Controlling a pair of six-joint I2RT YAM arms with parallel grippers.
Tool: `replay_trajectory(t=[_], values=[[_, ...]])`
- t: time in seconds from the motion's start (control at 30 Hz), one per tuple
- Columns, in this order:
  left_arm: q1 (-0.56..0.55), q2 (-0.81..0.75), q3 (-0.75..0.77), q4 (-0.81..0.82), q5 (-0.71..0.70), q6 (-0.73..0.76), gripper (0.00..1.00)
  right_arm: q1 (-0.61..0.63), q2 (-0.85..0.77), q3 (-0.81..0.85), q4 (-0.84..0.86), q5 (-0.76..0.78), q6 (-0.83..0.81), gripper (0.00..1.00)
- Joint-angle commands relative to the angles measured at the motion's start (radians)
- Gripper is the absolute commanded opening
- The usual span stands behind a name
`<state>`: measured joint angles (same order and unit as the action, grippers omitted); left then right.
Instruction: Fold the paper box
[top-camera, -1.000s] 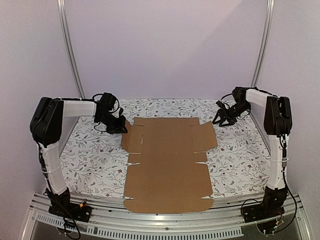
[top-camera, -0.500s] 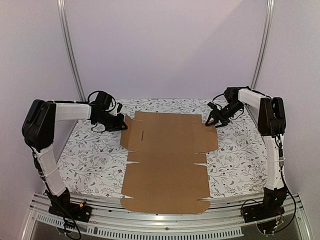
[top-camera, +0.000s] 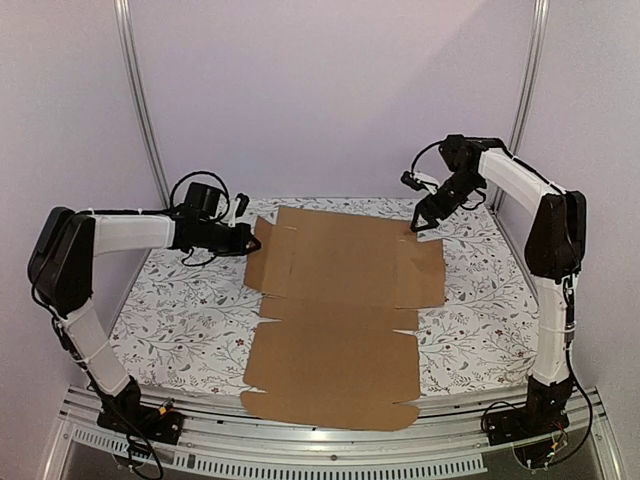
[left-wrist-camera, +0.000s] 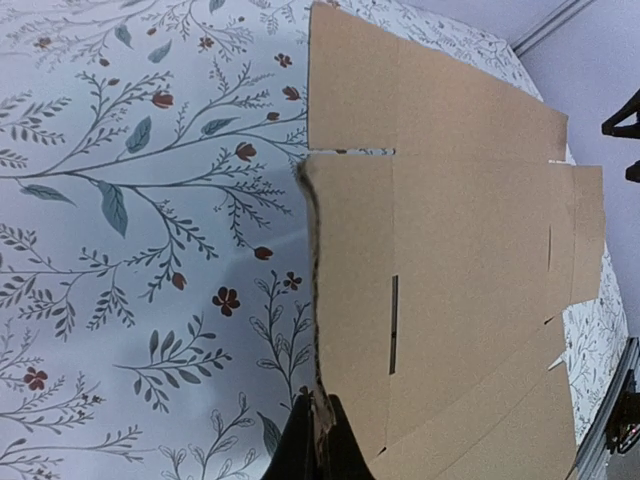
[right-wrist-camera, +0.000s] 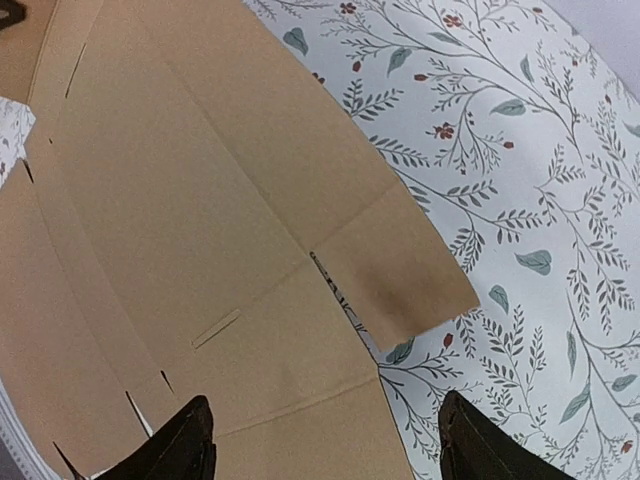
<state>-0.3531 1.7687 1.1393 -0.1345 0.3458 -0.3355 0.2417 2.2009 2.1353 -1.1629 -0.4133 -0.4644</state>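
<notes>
Two grippers tend the plain brown corrugated cardboard box sheet (top-camera: 335, 310), spread unfolded on the floral tablecloth (top-camera: 170, 310). Our left gripper (top-camera: 248, 238) pinches its left flap; our right gripper (top-camera: 420, 222) hangs open over the far-right corner. We should lift both sides evenly.

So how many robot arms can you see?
2, none seem hidden. The left arm reaches from the left, its left gripper pinching the paper box's left edge. The right arm stands on the right, its right gripper open near the box's far right corner.
</notes>
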Motion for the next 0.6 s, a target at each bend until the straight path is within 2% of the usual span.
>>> replay_trajectory(t=[0.0,0.1,0.23,0.57], values=[[-0.032,-0.058,-0.045,0.098,-0.006,0.08,0.0,0.116,-0.077,-0.002,-0.024,0.188,-0.177,0.76],[-0.038,-0.067,-0.065,0.117,0.001,0.096,0.0,0.174,-0.096,0.008,0.005,0.259,-0.244,0.77],[-0.049,-0.09,-0.089,0.165,0.006,0.122,0.0,0.211,-0.078,0.05,0.0,0.278,-0.282,0.78],[-0.089,-0.206,-0.166,0.251,-0.05,0.196,0.0,0.219,-0.038,0.17,-0.017,0.241,-0.281,0.78]])
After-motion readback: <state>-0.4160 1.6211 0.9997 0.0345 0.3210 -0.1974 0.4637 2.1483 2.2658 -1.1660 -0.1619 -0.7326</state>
